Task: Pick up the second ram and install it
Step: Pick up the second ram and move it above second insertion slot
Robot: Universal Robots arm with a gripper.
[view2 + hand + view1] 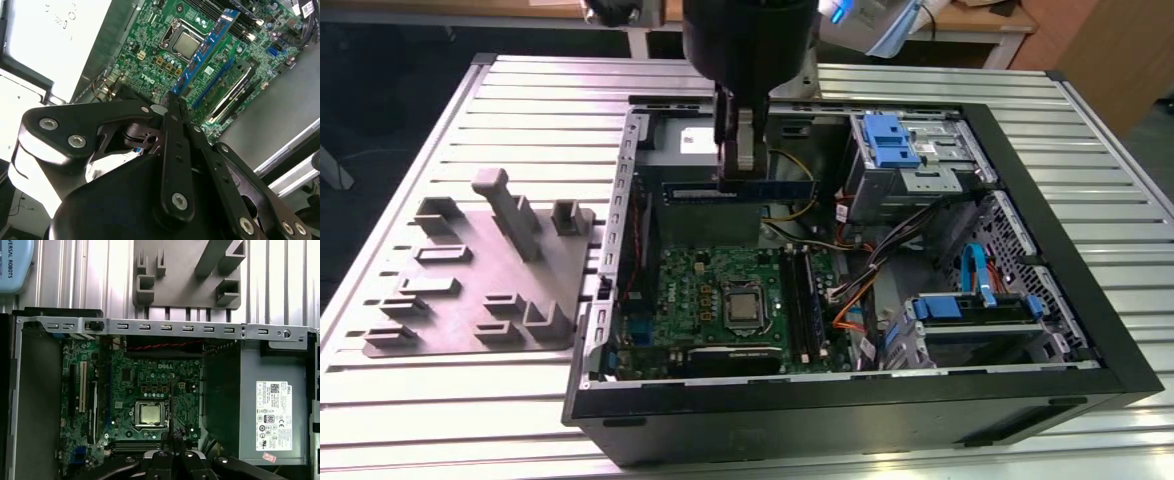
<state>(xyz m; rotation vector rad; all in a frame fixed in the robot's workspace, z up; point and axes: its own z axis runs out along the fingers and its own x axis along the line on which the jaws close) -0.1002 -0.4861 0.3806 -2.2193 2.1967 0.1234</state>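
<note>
Arm's got the second ram (740, 188) in the air right now. The gripper (739, 176) comes down from the far side of the exterior view, and its fingers (175, 131) are pressed together on the stick, pinching it around the middle of its top edge. The stick sits level, long side running from the exterior view's left to its right, blue-tinted with dark chips along it.

It's hanging inside the open PC case (854, 410), clear of the board. In the exterior view it sits over the far part of the case, just nearer than the power supply (260, 405) and farther than the green motherboard (700, 290). In the second wrist view the stick (207, 42) reaches out from the fingers, crossing just beside the CPU (186, 44) with the motherboard behind it (nice clear shot of the pinch there). In the first wrist view you get it edge-on, just a thin dark line (170, 405) rising from the gripper (170, 452) past the CPU (151, 413).

The grey holder tray (467, 300) sits on the slatted metal counter (520, 110) at the exterior view's left, just beside the case. A drive cage (907, 150) with blue clips sits in the far right corner of the case.
</note>
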